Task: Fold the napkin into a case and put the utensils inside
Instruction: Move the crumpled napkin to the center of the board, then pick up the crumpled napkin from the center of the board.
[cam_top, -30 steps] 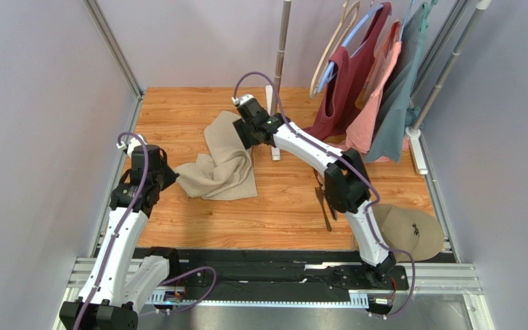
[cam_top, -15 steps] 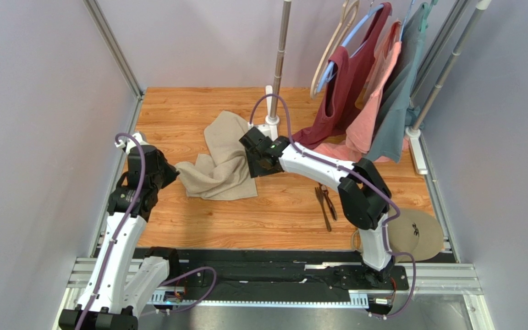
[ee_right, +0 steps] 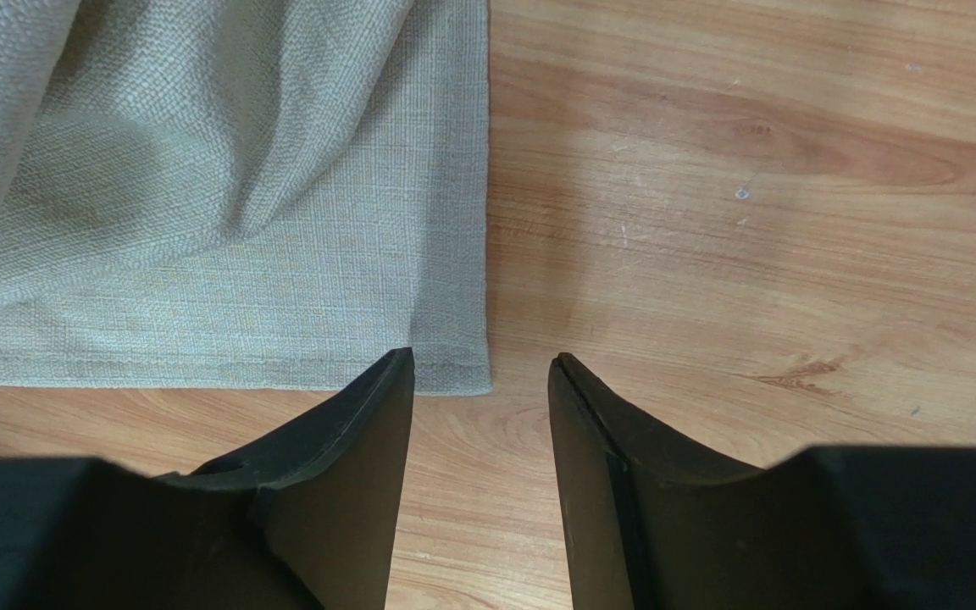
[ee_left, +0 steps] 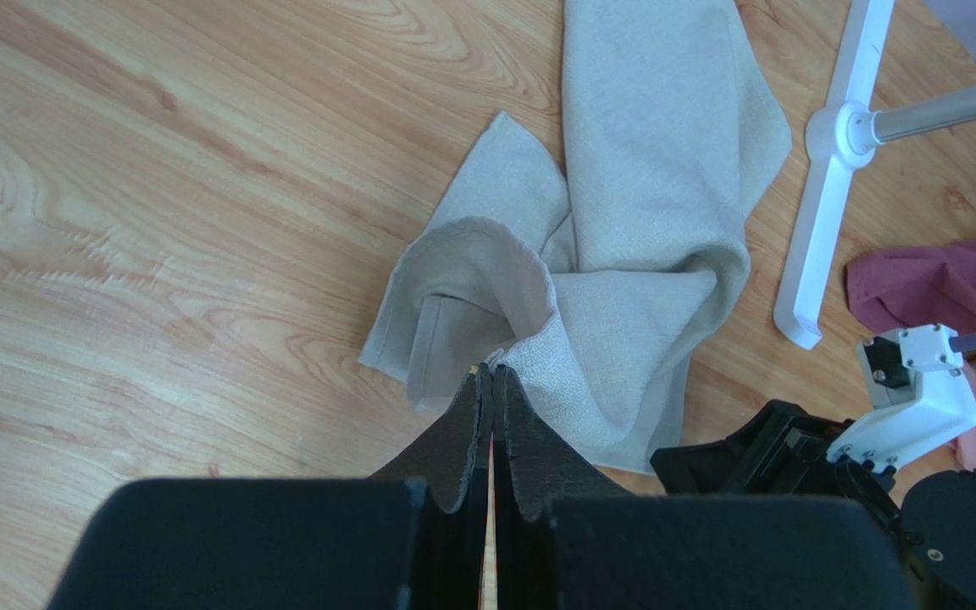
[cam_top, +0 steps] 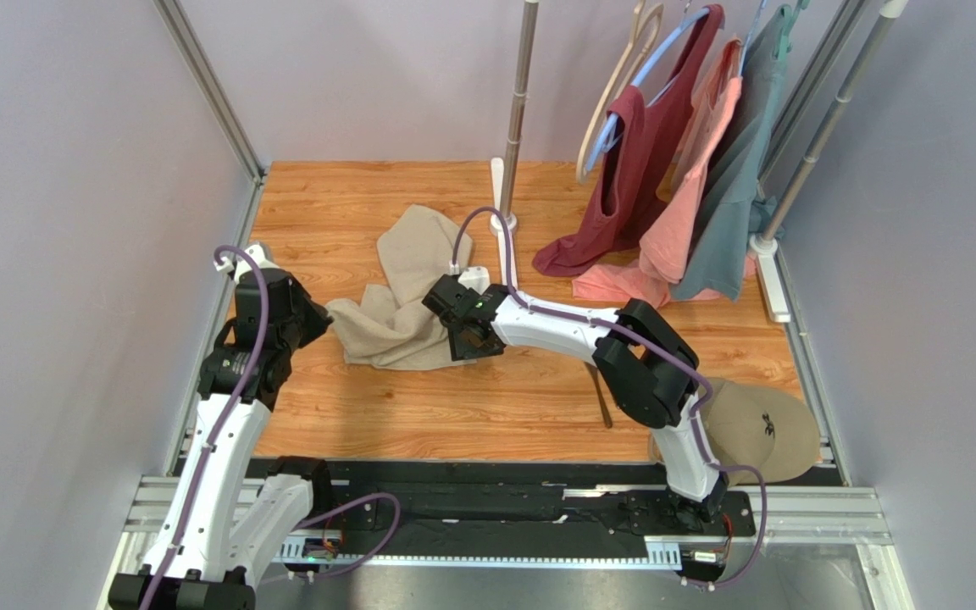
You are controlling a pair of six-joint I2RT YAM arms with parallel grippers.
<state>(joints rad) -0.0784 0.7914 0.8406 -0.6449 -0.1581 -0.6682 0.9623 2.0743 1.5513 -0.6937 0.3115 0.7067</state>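
Beige napkin [cam_top: 407,303] lies crumpled, flattening unfinished: left gripper [ee_left: 491,371] pinches one corner; right gripper [ee_right: 480,361], spread, straddles the near-right corner and must close.

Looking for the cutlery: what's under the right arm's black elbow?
A slim dark utensil handle pokes out onto the wooden table beside the elbow. The rest is covered by the arm, so how many pieces lie there cannot be seen.
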